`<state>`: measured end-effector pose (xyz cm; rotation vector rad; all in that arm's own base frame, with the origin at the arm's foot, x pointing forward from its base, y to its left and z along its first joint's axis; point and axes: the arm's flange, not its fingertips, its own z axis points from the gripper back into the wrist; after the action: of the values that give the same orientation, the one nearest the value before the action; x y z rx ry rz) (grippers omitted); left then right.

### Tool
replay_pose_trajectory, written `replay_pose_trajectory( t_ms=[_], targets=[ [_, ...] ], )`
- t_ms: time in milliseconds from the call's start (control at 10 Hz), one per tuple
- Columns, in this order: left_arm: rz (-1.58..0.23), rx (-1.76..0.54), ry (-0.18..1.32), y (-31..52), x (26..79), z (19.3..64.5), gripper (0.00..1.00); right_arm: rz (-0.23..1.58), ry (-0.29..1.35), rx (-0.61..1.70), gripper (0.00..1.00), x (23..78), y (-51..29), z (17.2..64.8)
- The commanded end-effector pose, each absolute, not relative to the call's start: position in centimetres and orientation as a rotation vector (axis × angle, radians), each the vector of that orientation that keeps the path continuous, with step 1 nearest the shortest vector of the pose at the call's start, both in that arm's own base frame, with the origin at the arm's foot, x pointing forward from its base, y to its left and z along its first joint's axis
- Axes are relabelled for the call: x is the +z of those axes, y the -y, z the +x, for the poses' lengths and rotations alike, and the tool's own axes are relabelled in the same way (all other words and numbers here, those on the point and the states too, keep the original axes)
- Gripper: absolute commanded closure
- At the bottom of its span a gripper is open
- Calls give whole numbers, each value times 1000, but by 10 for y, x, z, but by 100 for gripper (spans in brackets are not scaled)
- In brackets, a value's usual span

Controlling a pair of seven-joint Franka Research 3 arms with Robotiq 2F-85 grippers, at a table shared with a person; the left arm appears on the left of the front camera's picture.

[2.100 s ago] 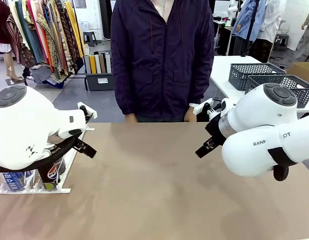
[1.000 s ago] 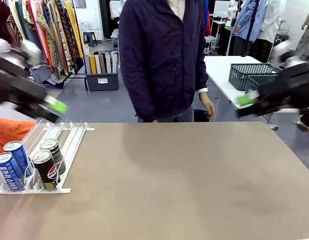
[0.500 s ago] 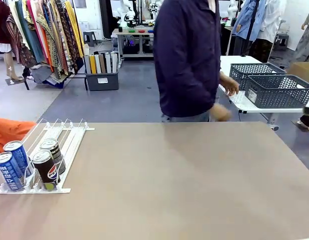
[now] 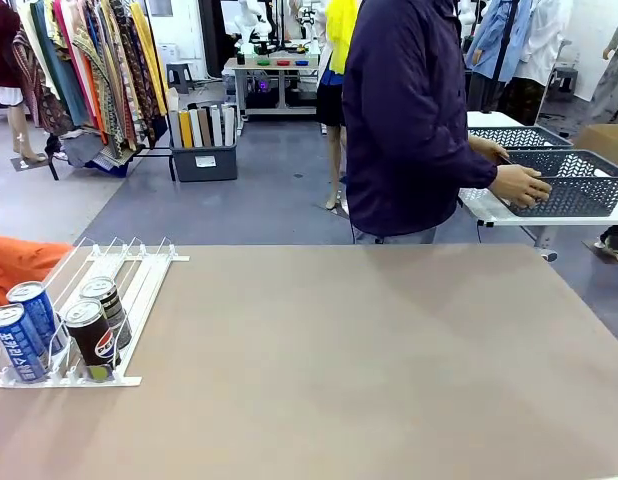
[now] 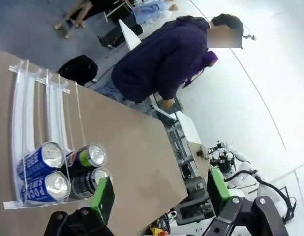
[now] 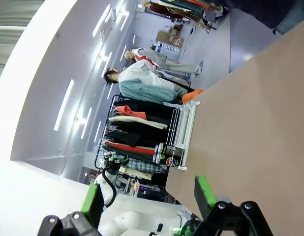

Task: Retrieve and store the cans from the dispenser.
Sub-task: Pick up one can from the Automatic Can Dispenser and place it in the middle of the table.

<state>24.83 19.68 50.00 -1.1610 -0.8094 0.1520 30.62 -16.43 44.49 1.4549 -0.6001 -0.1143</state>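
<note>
At the dispenser's [image 4: 149,285] near, stoppered end stand four cans [image 4: 92,335], upright: two blue in its left lanes, two black w/ logo in the lanes just right of them, each pair front-and-rear, close together. Lanes behind the cans are bare. The dispenser lies on the table [image 4: 369,360] by its left edge; an orange object [image 4: 19,262] shows just beyond the dispenser's left side.

Change: both arms, which crowded the front view approx. 2 s back, have swung up and out of it; cans and dispenser keep the same pos. The person [image 4: 409,120], earlier facing the table, has turned away, well right of the dispenser, w/ a hand [image 4: 519,185] at the rim of a dark grey basket [image 4: 574,185] on a side table.

L pincer [image 5: 160,194]: jaws wide apart, nothing between them, raised on the dispenser's near side, looking down on the can tops. R pincer [image 6: 148,196]: likewise agape and empty, well apart from the dispenser, which shows small at the table's far edge.

Meaning (judgement): no can retrieved yet. The basket is prob. the store, now being fetched; the arms wait clear. L arm is the nearer for a first pick.
</note>
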Motion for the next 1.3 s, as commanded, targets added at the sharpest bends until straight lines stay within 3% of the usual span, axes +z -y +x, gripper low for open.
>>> replay_pose_trajectory(
  t_ms=[0, 200, 400, 700, 900, 1100, 1200],
  targets=[
    [-1176, 119, 832, -194, 506, 245, 0, 1469, 607, -100, 0, 454, 164, 303],
    [-1167, 135, 805, -193, 504, 247, 0, 1469, 607, -100, 0, 454, 164, 303],
    [-842, -59, 555, -162, 533, 239, 0, 1469, 607, -100, 0, 454, 164, 303],
    [-235, -256, 129, -91, 552, 267, 0, 1469, 607, -100, 0, 454, 164, 303],
    [23, -268, -21, -60, 543, 284, 0, 1469, 607, -100, 0, 454, 164, 303],
    [145, -130, -24, -46, 529, 302, 0, 1469, 607, -100, 0, 454, 164, 303],
    [142, -64, 62, -42, 529, 305, 0, 1469, 607, -100, 0, 454, 164, 303]
  ],
)
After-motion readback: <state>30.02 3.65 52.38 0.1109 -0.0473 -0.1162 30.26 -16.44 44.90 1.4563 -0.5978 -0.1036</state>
